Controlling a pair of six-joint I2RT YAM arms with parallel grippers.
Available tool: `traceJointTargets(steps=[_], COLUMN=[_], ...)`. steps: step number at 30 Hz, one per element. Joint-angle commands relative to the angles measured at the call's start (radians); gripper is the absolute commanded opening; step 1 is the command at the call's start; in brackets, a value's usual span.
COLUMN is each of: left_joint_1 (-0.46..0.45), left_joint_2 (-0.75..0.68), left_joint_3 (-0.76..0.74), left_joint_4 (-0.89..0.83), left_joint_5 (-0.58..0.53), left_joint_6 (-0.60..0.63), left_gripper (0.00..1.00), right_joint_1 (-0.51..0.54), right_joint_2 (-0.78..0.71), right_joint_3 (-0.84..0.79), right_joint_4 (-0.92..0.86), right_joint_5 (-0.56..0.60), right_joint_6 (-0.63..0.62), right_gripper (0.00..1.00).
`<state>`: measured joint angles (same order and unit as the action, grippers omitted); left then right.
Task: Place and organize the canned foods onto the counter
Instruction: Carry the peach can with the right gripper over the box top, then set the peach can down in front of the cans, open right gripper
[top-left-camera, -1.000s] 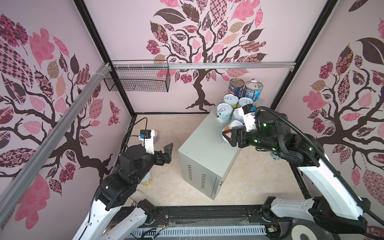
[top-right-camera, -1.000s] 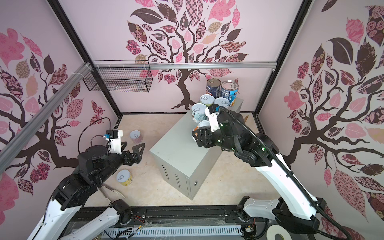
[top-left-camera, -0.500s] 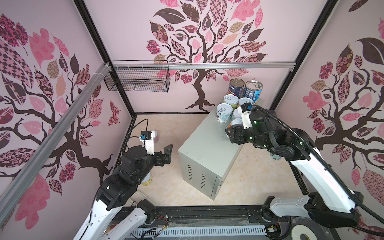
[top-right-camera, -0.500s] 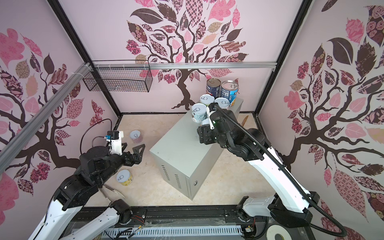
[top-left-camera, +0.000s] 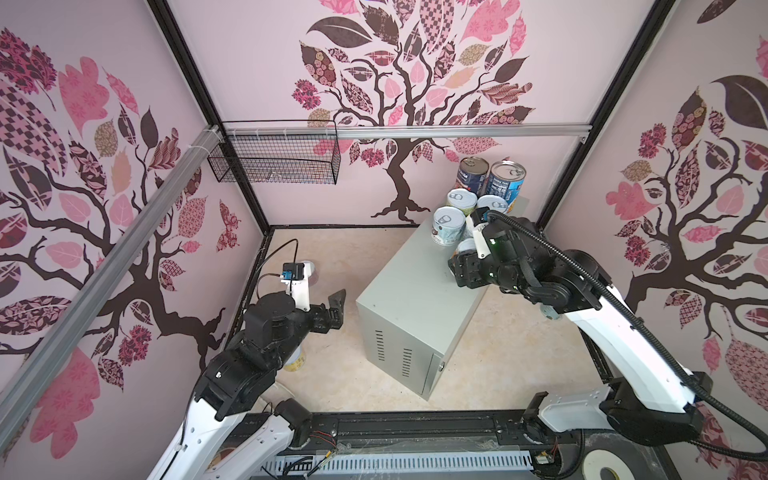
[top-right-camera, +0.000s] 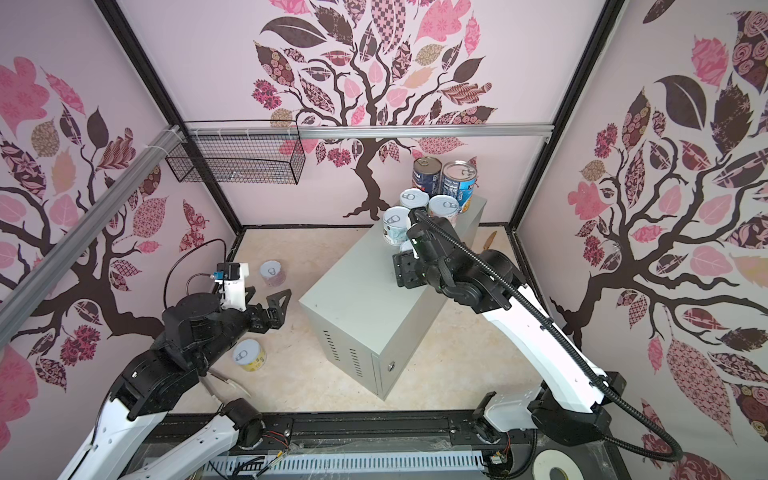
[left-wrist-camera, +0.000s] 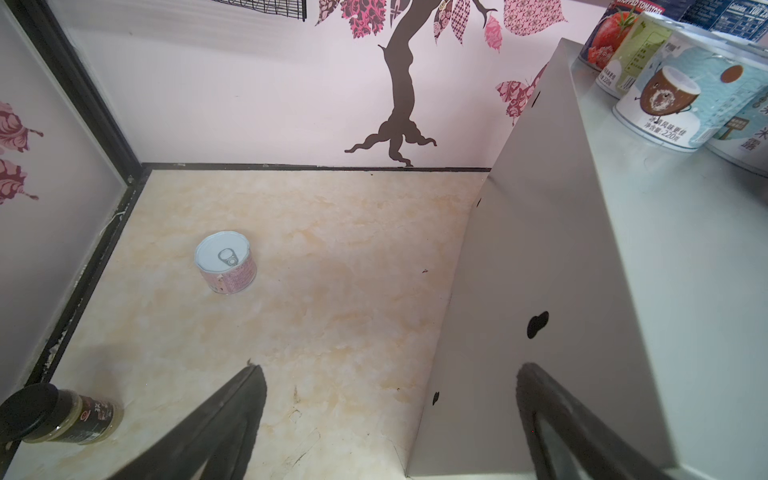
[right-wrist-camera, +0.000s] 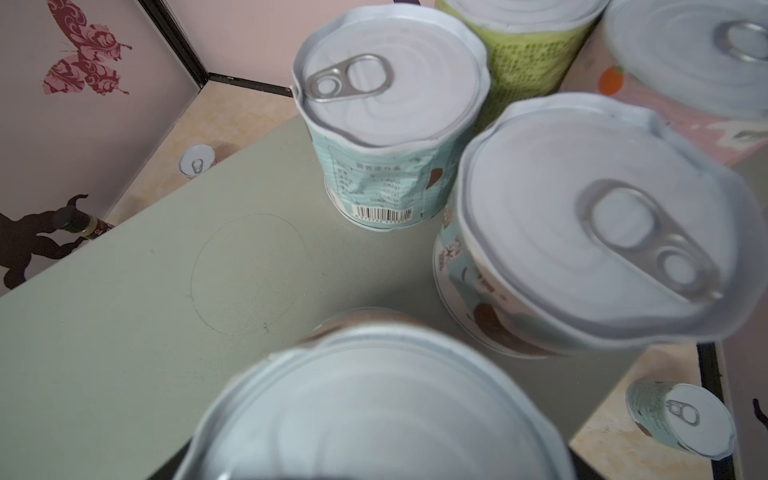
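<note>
At the grey counter (top-left-camera: 411, 286), a silver-lidded can (right-wrist-camera: 374, 407) in right jaws' grip; left jaws wide, empty.

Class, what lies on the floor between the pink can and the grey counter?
Nothing: only bare marbled floor separates the pink can from the counter, as the left wrist view shows.

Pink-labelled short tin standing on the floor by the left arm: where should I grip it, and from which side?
Probably grip the short pink-labelled tin across its round side wall, coming from above: it stands upright, lid up, with bare floor all round.
</note>
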<state>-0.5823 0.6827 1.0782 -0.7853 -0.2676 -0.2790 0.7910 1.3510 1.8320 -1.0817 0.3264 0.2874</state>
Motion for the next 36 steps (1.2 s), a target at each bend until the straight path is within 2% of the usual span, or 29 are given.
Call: traceJointTargets(steps=[1,7,11,24,36], left_joint_1=[-0.003,-0.002,-0.002,-0.003,-0.002], left_joint_2=[-0.006,-0.015,-0.015,-0.018,0.002], left_joint_3=[-0.029,-0.035,-0.035,0.006,0.156], left_joint_4=[0.029,0.028,0.024,-0.015,-0.098], left_joint_5=[0.002,0.001,0.001,-0.041,-0.111], left_joint_6=[0.009,0.008,0.006,0.011,0.017], left_gripper=[0.98,0.98,0.98,0.98,0.98], right_joint_1=[0.006,0.005,0.006,0.006,0.006], right_joint_2=[0.008,0.001,-0.006,-0.067,-0.208], right_joint_3=[0.040,0.027,0.013,0.002,-0.023], right_joint_4=[0.035,0.040,0.050,0.132,0.204], right_joint_5=[0.025,0.033,0.030,-0.031,-0.106], right_joint_6=[-0.020,-0.034,-0.041,-0.057,-0.060], right_gripper=[0.76,0.79,0.86,0.98,1.00])
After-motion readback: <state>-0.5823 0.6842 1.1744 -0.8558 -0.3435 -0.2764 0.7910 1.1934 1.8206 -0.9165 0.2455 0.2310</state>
